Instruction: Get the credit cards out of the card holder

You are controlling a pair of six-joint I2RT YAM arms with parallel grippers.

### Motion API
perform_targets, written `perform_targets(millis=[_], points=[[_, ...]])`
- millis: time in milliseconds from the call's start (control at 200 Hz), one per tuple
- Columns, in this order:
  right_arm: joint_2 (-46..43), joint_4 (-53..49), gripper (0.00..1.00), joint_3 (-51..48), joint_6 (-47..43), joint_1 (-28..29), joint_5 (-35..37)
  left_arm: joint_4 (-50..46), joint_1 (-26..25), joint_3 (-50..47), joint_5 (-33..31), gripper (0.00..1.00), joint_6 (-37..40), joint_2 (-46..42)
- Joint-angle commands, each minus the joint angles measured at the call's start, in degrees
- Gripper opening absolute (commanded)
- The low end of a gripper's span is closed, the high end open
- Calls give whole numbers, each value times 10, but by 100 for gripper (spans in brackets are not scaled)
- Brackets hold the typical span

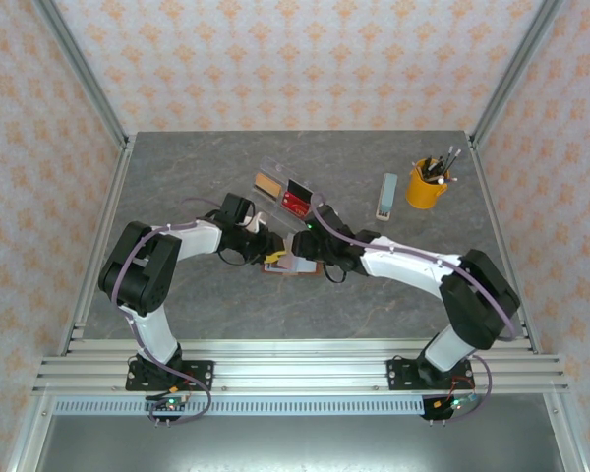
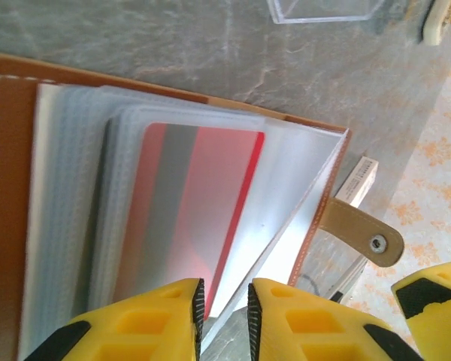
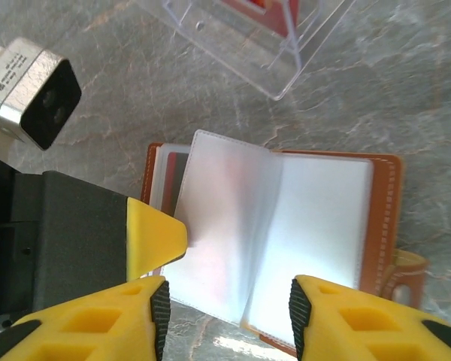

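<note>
Card holder point(image 1: 293, 265) lies open like a book on the surface point(image 2: 210, 45), midway between both arms, frosted sleeves fanned upward.

Red credit card point(image 2: 203, 203) sits inside one sleeve on the left-arm side of the holder. From the left wrist its long axis runs roughly toward the left tool point(image 2: 224, 320), with its near end just beyond the fingertips point(image 2: 165, 320). Judgement: a draw along that axis suits the left arm, which is the nearer one.

Left tool: narrow gap. The lower corner of a sleeve reaches into the gap; cannot tell whether the pads pinch it. From the right wrist, one of its yellow fingers point(image 3: 154, 237) touches the edge of the lifted leaf.

Right tool point(image 3: 225, 316): jaws wide, nothing between them, touching nothing. It hangs above the holder's near edge, with the brown leather cover point(image 3: 379, 218) to one side.

Clear tray point(image 1: 275, 187) stands farther back, apart from the holder, with a tan card point(image 1: 268, 184) and a red-and-black card point(image 1: 297, 200) in it.
</note>
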Motion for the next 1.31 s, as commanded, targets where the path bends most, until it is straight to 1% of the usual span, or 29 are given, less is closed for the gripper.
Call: perform_targets(millis=[0, 160, 290, 360, 535, 781, 881, 1091, 1171, 1301], points=[[-33, 17, 50, -14, 1, -2, 57, 39, -17, -3, 22, 29, -20, -19], [-70, 12, 55, -33, 9, -3, 97, 46, -55, 15, 11, 34, -29, -26], [-99, 3, 61, -42, 14, -5, 126, 41, -81, 34, -4, 38, -30, -18], [-107, -2, 63, -45, 16, -5, 136, 39, -84, 42, -11, 39, -30, -7], [-109, -9, 64, -47, 19, -6, 140, 33, -85, 65, -26, 45, -30, 25], [-101, -15, 64, -43, 20, -7, 139, 17, -88, 82, -44, 47, -25, 55], [-94, -17, 64, -40, 20, -7, 134, 8, -89, 85, -52, 46, -22, 58], [-82, -20, 63, -22, 8, -7, 110, 8, -85, 86, -57, 37, -25, 24], [-77, -21, 61, -9, -3, -7, 84, -15, -72, 82, -74, 34, -15, -2], [-57, -18, 58, 13, -14, -7, 41, -40, -37, 63, -85, 30, -1, -46]])
